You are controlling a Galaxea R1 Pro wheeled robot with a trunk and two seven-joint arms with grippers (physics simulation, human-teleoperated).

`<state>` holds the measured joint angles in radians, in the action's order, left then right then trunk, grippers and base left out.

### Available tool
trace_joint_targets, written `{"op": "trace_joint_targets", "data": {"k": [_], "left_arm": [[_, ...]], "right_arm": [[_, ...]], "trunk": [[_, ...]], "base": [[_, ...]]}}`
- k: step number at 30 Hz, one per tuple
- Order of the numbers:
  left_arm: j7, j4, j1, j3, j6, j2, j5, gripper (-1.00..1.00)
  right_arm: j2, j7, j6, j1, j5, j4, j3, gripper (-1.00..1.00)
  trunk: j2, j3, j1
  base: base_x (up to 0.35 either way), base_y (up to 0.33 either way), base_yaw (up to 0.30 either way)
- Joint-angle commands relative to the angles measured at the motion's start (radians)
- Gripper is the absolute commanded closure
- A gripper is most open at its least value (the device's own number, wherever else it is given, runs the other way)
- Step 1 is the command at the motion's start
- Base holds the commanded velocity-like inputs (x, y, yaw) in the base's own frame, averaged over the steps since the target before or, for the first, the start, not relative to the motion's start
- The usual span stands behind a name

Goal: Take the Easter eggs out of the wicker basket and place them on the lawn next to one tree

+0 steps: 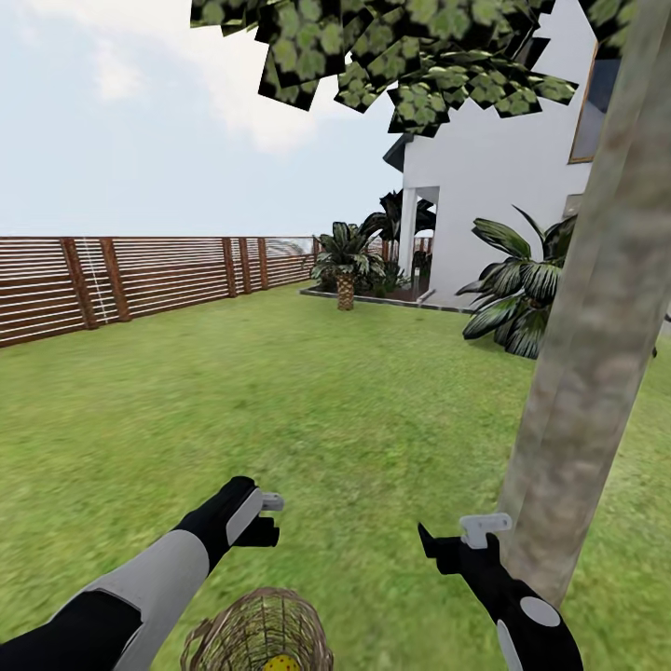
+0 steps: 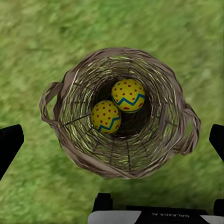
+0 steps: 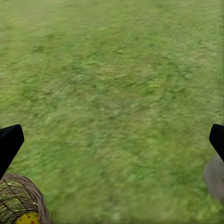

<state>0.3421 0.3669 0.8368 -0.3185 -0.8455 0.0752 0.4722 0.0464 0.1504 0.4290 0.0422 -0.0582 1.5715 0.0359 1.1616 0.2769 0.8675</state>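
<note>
The basket sits on the lawn at the robot's feet, close to the tree, and the left wrist view looks straight down into it at two eggs lying side by side, touching, at the bottom. The third egg is not among them; it may already be out, though I cannot tell where it lies. The left gripper hovers above the basket with its fingers spread wide and nothing between them. The right gripper hangs over bare grass between basket and trunk, also spread and empty. The step in hand looks like fetching the next egg. That calls for lowering the left gripper straight into the basket, centring on one egg without nudging its neighbour or catching the wicker rim.
</note>
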Motion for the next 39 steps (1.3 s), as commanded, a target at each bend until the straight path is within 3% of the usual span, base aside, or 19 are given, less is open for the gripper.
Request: {"op": "trace_joint_targets", "data": {"k": [1, 39], "left_arm": [[0.008, 0.001, 0.001, -0.007, -0.003, -0.001, 0.011, -1.00], [0.016, 0.001, 0.001, -0.005, -0.033, -0.004, 0.013, -1.00]], "right_arm": [[0.001, 0.008, 0.005, 0.001, -0.006, 0.001, 0.003, -1.00], [0.001, 0.008, -0.001, 0.001, -0.006, -0.002, 0.001, -1.00]], "trunk": [[0.008, 0.005, 0.004], [0.274, 0.124, 0.150]], "base": [[0.000, 0.000, 0.000], [0.000, 0.000, 0.000]]}}
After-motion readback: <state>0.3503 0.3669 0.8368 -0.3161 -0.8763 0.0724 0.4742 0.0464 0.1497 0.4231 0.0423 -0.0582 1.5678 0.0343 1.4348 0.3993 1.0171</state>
